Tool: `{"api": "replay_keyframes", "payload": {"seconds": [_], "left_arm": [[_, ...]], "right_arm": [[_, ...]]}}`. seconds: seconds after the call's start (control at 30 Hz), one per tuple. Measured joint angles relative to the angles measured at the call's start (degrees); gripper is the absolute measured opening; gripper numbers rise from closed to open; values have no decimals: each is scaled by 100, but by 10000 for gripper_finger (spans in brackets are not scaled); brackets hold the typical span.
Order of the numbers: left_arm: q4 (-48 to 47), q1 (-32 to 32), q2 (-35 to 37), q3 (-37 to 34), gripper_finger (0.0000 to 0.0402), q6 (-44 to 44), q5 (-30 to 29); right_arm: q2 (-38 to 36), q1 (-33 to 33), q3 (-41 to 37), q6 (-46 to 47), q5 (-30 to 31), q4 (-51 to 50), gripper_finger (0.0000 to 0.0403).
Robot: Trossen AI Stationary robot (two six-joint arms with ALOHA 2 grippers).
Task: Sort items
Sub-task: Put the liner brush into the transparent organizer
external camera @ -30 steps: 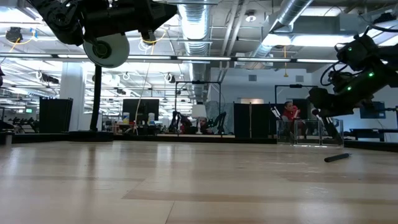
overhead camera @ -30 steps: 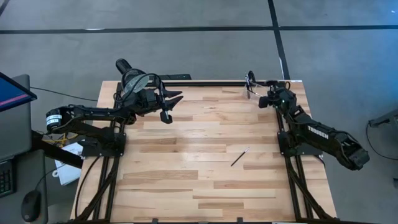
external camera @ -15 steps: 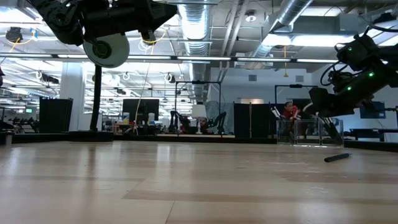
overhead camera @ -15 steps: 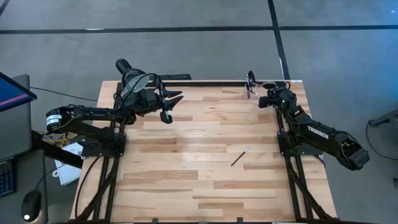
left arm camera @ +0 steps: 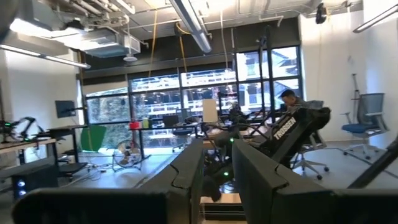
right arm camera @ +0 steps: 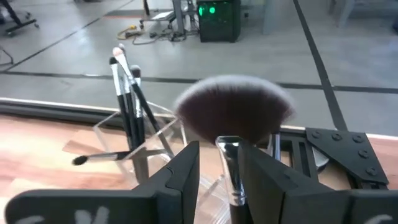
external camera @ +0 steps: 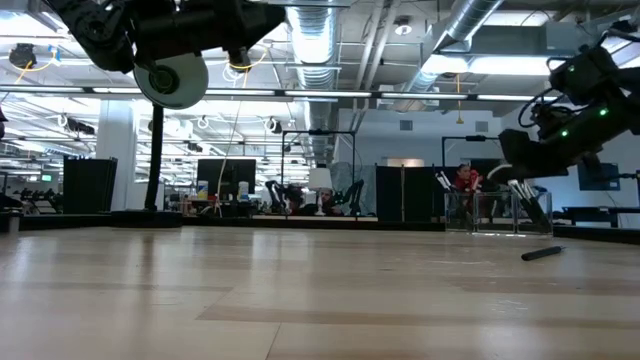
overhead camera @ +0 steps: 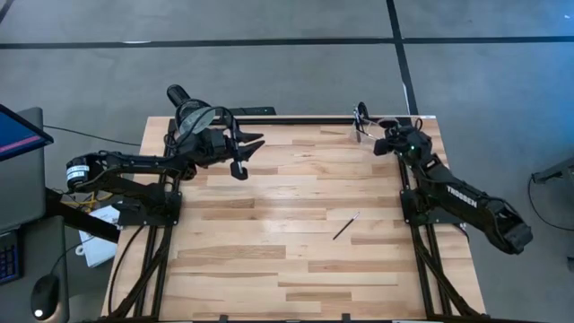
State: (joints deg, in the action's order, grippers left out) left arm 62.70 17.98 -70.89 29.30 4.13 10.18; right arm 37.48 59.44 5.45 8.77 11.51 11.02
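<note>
Now, high view
Right gripper (overhead camera: 389,132): at the far right corner of the table (overhead camera: 269,260), over the clear container (overhead camera: 361,119).
Left gripper (overhead camera: 244,154): waiting above the far left part of the table, fingers parted, empty.
Loose brush (overhead camera: 346,226): lies flat right of centre, well apart from both grippers. Its long axis runs diagonally, near-left to far-right. I judge the right arm the nearer one.

Low view
Loose brush (external camera: 541,254): on the wood, below the right gripper (external camera: 520,188) and nearer the camera.
Container (external camera: 495,212): stands behind it, with brushes upright inside.

Left wrist view
Left gripper (left arm camera: 217,163): narrow gap between the fingers, nothing in it.

Right wrist view
Fan brush (right arm camera: 233,109): upright, its silver neck between the fingers of the right gripper (right arm camera: 217,155).
Grip state: jaws parted, with a gap showing on one side of the neck. I read this as a loosened grip, not a clamp.
Other brushes (right arm camera: 127,99): leaning in the container (right arm camera: 163,142), just beside the fan brush.
Next move, my judgement: lift clear, then swing toward the loose brush and turn the jaws across its diagonal.
</note>
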Motion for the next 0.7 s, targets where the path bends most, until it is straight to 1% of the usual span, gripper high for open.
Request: {"api": "replay_keyframes", "payload": {"seconds": [0.17, 0.3, 0.4, 0.5, 0.7], "left_arm": [[-259, -178, 3, 143, 83, -8, 21], [-909, -354, 4, 418, 83, 89, 21], [-1301, -456, 2, 573, 83, 157, -16], [-1386, -499, 2, 616, 83, 165, -86], [-1402, -503, 2, 616, 83, 163, -95]], "right_arm": [[-407, -311, 329, -2, 1, -695, 102], [-538, -684, 596, 26, 46, -1245, 102], [-537, -936, 742, 59, 61, -1410, 102], [-532, -1176, 825, 144, 188, -1453, 102], [-530, -1705, 1018, 324, 520, -1916, 102]]}}
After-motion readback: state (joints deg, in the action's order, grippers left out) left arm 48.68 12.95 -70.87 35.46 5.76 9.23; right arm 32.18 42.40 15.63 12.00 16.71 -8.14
